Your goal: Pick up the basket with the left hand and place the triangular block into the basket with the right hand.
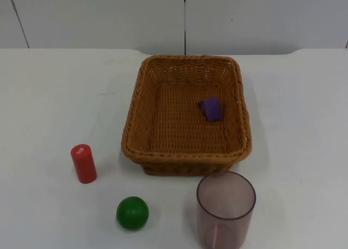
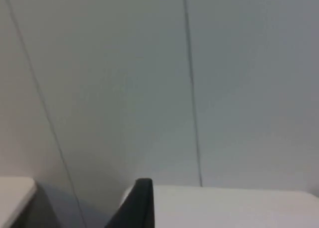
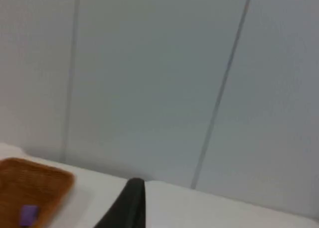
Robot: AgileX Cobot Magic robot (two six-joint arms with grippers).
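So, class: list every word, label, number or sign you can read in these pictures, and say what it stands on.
Nothing can be read.
Red cylinder: a small white mark on its top face, too small and blurred to read.
Wicker basket, purple block, green ball, tinted cup, table and partition wall: no text or signs.

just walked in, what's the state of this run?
Nothing is being handled right now. The woven wicker basket sits on the white table with the purple triangular block already lying inside it. In front of the basket stand a red cylinder, a green ball and a translucent purple cup. Both wrist views look along the table toward the grey partition wall, with a black fingertip in each.
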